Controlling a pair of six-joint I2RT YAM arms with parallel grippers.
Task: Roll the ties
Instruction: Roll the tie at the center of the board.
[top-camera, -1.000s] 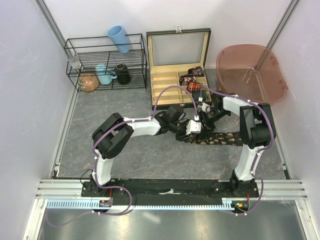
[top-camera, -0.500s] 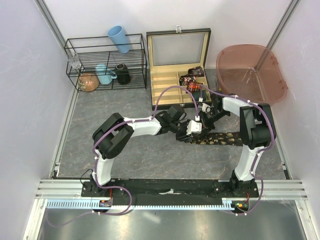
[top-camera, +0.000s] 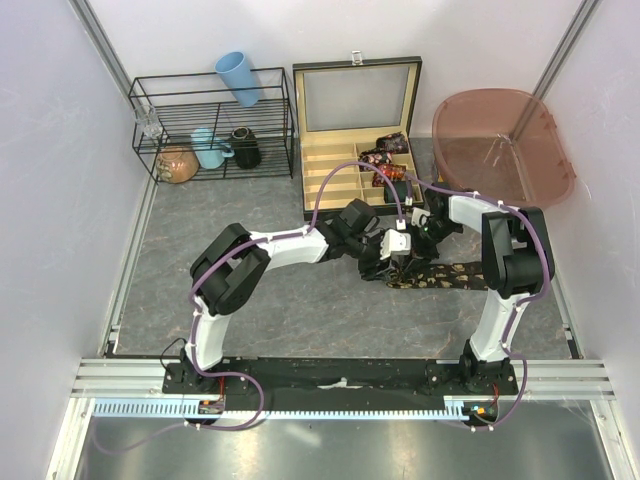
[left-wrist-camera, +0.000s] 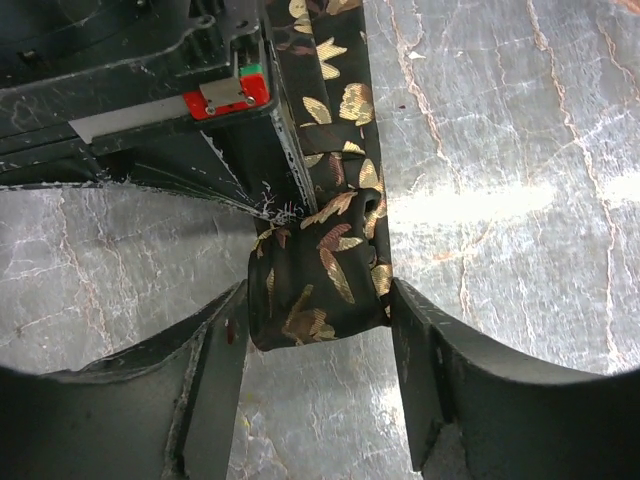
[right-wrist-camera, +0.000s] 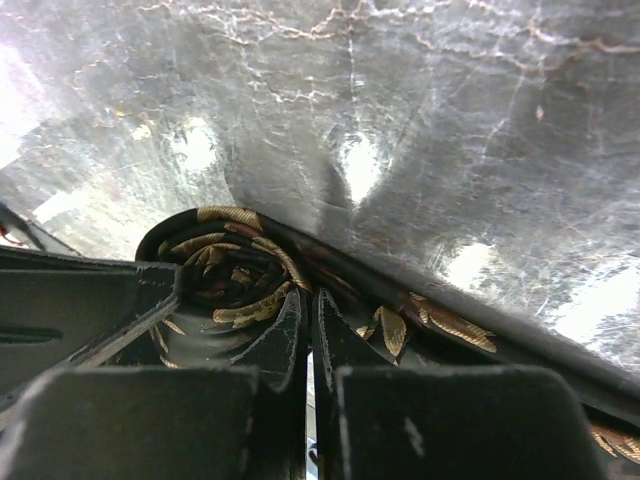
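An open wooden box (top-camera: 330, 168) with its lid raised is set at the back of a grey marbled table (top-camera: 250, 205). Left of the box a black wire rack (top-camera: 212, 99) is placed; a blue cup (top-camera: 239, 77) is laid tilted on top of it, and a clear glass (top-camera: 150, 124), a brown round object (top-camera: 176, 163), a teal mug (top-camera: 209, 148) and a black mug (top-camera: 245, 147) are kept inside. Right of the box a translucent reddish tub (top-camera: 555, 150) is seen.

The desk (left-wrist-camera: 520, 150) is glossy, marble-veined grey; the tie (left-wrist-camera: 330, 270) is dark woven cloth with a shiny gold print.
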